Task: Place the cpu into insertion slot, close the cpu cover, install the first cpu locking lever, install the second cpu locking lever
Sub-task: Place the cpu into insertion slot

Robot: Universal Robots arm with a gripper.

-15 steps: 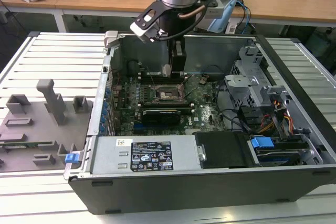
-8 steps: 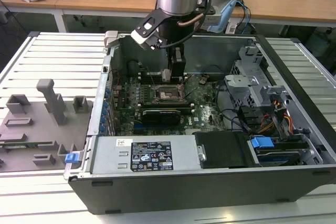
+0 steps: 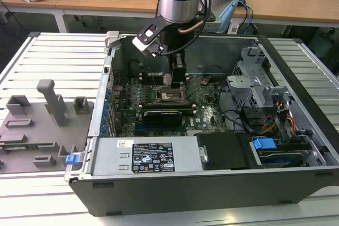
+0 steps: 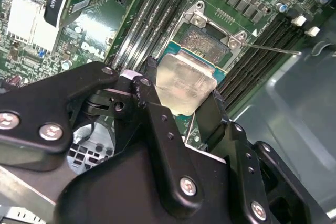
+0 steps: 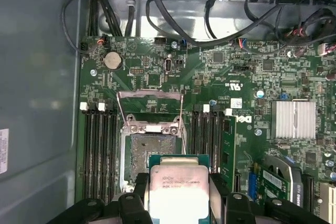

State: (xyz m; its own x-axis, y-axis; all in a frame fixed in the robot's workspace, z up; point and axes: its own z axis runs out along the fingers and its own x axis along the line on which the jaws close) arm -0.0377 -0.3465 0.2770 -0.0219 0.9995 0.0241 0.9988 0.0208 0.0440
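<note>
My gripper (image 4: pixel 182 100) is shut on the cpu (image 4: pixel 184 83), a flat square chip with a pale silver top, with one black finger on each of two opposite edges. In the first wrist view the cpu (image 5: pixel 178 190) hangs a little off to one side of the insertion slot (image 5: pixel 148 150), whose dark pin field lies bare. The cpu cover (image 5: pixel 150 97) stands swung open at the slot's far edge. A thin locking lever (image 4: pixel 273 49) sticks out beside the insertion slot (image 4: pixel 206 43). In the exterior view the gripper (image 3: pixel 177 80) reaches down into the computer case just above the slot (image 3: pixel 170 97).
Long black memory slots (image 5: pixel 100 150) flank the socket on both sides. A black expansion card (image 3: pixel 161 116) lies close in front of it. A finned heatsink (image 5: pixel 293 119), loose cables (image 5: pixel 173 30), the drive cage (image 3: pixel 254 86) and the case walls (image 3: pixel 106 93) hem the board in.
</note>
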